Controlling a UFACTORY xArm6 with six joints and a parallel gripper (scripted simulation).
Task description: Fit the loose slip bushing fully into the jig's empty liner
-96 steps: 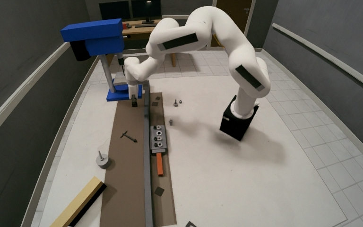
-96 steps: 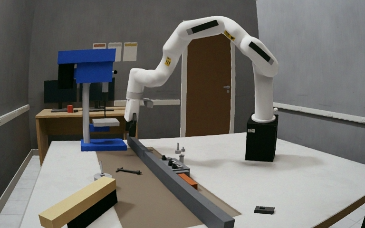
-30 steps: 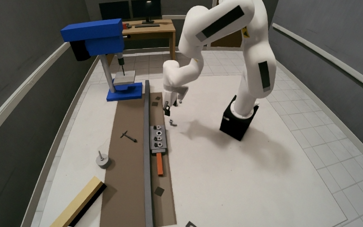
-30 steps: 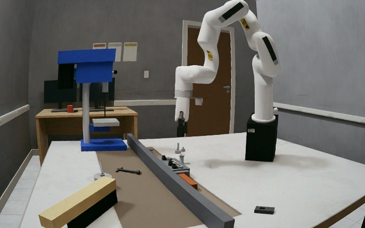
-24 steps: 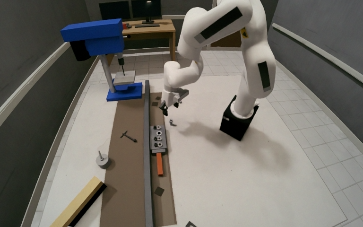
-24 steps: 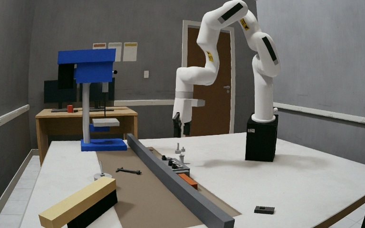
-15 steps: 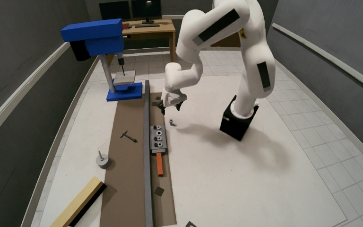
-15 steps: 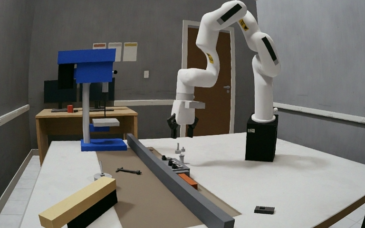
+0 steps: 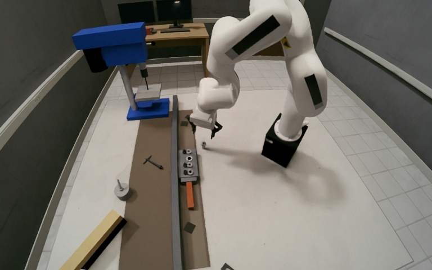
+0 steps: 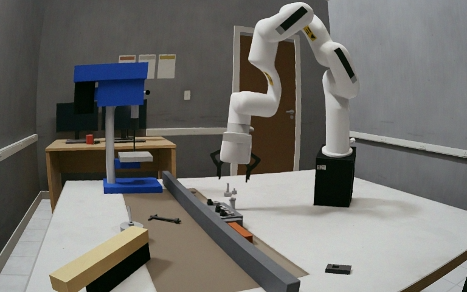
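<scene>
The loose slip bushing point(image 9: 203, 145) is a small grey piece standing on the white table just right of the brown mat; it also shows in the exterior view point(image 10: 232, 201). The grey jig point(image 9: 187, 168) lies on the mat against the long grey rail point(image 9: 175, 187), with a row of liners on top. I cannot tell which liner is empty. The orange pusher point(image 9: 189, 195) sticks out of the jig's near end. My gripper point(image 9: 204, 131) hangs open and empty, fingers down, a little above and just behind the bushing, as the exterior view point(image 10: 233, 175) also shows.
Two small grey pegs point(image 10: 230, 190) stand behind the bushing. A blue drill press point(image 9: 124, 66) stands at the mat's far end. A wrench point(image 9: 152, 162), a grey weight with a pin point(image 9: 122, 191) and a yellow-and-black block point(image 9: 94, 241) lie left of the rail. The arm's black base point(image 9: 283, 140) is right.
</scene>
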